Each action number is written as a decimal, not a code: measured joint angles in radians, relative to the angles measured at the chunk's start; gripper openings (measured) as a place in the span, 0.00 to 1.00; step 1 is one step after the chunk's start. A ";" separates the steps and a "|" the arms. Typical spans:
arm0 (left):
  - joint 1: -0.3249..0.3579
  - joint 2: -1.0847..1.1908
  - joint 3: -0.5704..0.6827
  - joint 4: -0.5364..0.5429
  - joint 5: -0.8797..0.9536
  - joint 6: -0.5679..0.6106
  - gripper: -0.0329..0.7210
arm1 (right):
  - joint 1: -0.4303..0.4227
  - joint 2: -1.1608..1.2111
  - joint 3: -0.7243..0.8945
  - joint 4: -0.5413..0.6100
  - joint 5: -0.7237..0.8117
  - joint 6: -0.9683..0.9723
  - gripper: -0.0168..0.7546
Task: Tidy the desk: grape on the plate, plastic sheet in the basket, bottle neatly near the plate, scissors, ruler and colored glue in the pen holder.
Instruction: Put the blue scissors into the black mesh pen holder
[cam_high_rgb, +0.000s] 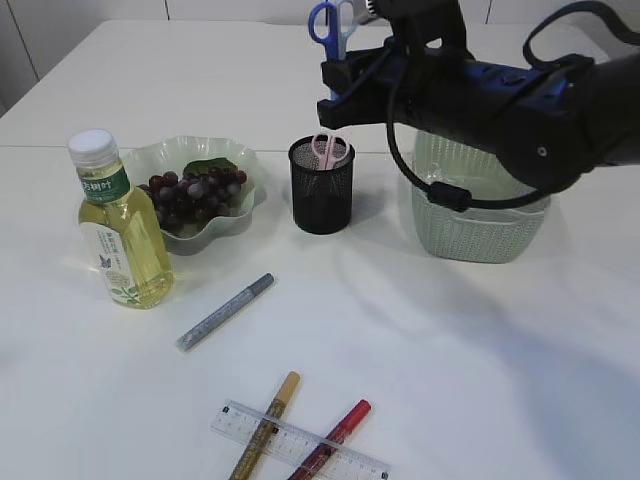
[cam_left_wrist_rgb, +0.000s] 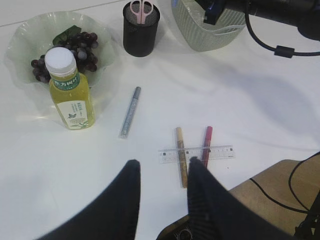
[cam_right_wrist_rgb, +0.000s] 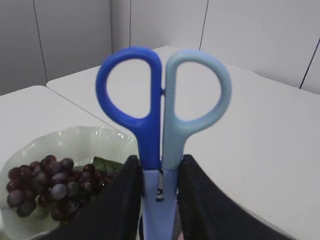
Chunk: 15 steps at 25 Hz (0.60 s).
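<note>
My right gripper (cam_right_wrist_rgb: 158, 162) is shut on blue scissors (cam_right_wrist_rgb: 160, 100), handles up, high over the black mesh pen holder (cam_high_rgb: 321, 190); the exterior view shows the blue scissors (cam_high_rgb: 330, 25) above it. Pink scissors (cam_high_rgb: 330, 148) stand in the holder. The grape (cam_high_rgb: 195, 192) lies on the pale green plate (cam_high_rgb: 150, 160), and the bottle (cam_high_rgb: 120, 225) stands upright against its front. My left gripper (cam_left_wrist_rgb: 162, 167) hovers open away from the clear ruler (cam_left_wrist_rgb: 196, 154), which lies across the gold glue pen (cam_left_wrist_rgb: 179, 140) and the red one (cam_left_wrist_rgb: 207, 140). A silver glue pen (cam_left_wrist_rgb: 130, 112) lies apart.
The green basket (cam_high_rgb: 480, 235) stands right of the pen holder, under my right arm, with what looks like a clear plastic sheet (cam_left_wrist_rgb: 227, 31) inside. The table's near edge and cables show at the lower right of the left wrist view.
</note>
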 joint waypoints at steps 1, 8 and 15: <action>0.000 0.000 0.000 0.000 0.000 0.000 0.36 | 0.000 0.017 -0.022 0.007 -0.007 -0.007 0.29; 0.000 0.000 0.000 0.000 0.000 0.000 0.36 | -0.001 0.160 -0.158 0.038 -0.016 -0.026 0.29; 0.000 0.000 0.000 0.000 0.000 0.000 0.36 | -0.001 0.256 -0.215 0.064 -0.017 -0.038 0.29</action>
